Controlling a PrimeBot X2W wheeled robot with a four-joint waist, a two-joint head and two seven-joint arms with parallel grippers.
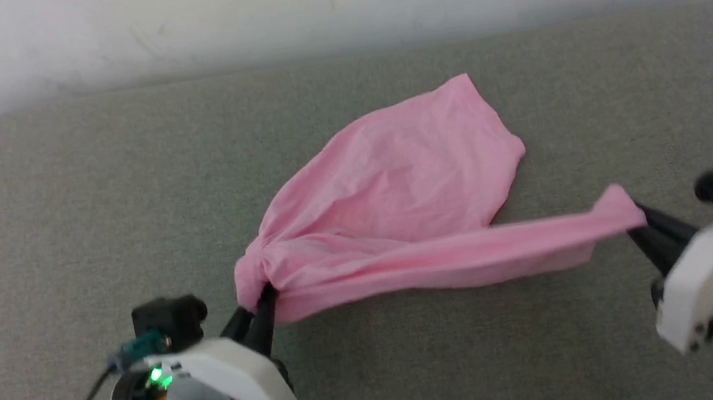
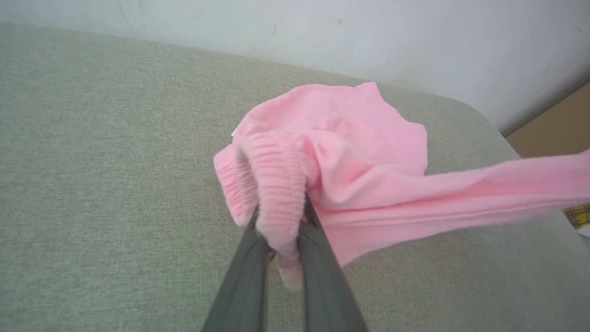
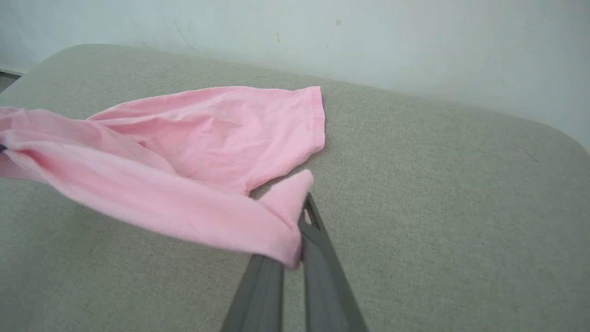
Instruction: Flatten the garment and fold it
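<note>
Garment (image 1: 395, 189) stretched taut between left tool (image 1: 263, 296) and right tool (image 1: 636, 225), both clamped.

The thin pink garment (image 1: 395, 189) lies wrinkled on the cushion (image 1: 63, 213), its near edge raised and stretched into a taut band.

— How is the scene lit?
— Soft, even light is spread; a thin shadow is thrown on the grey cushion (image 1: 64, 226) just under the garment (image 1: 395, 189), darkest at its right edge.
— And sharpness?
— The garment's stretched band is smeared in both wrist views; the head view is rendered soft.
</note>
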